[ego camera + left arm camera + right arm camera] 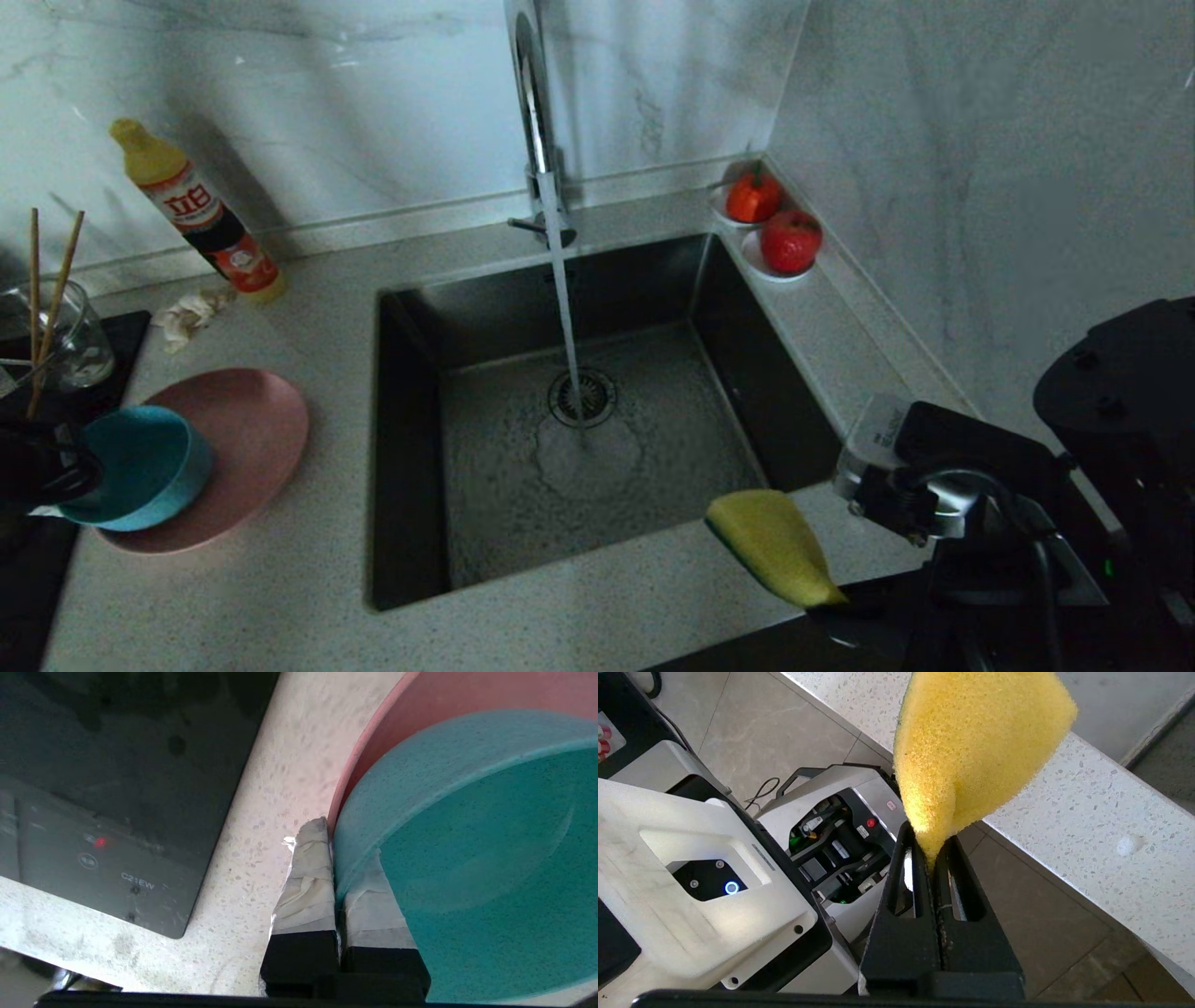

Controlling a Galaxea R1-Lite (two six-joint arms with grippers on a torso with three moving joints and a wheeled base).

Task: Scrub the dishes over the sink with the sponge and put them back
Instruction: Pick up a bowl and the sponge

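My left gripper (343, 844) is shut on the rim of the teal-blue bowl (467, 858), one taped finger (308, 877) outside the wall and one inside. The bowl (140, 467) sits tilted over the near-left part of the pink plate (252, 439), left of the sink (597, 448); the left gripper (65, 471) shows at the view's left edge. The chopsticks (47, 289) stand in a glass cup (65, 341) behind the bowl. My right gripper (931, 847) is shut on an end of the yellow sponge (971, 751), and the sponge (770, 546) hangs over the counter's front strip, in front of the sink.
Water runs from the chrome faucet (537, 121) onto the drain strainer (581, 397). A detergent bottle (201, 215) and a paper wad (187, 315) sit at the back left. A black cooktop (93, 788) lies left of the plate. Two red fruits on saucers (789, 241) occupy the back right corner.
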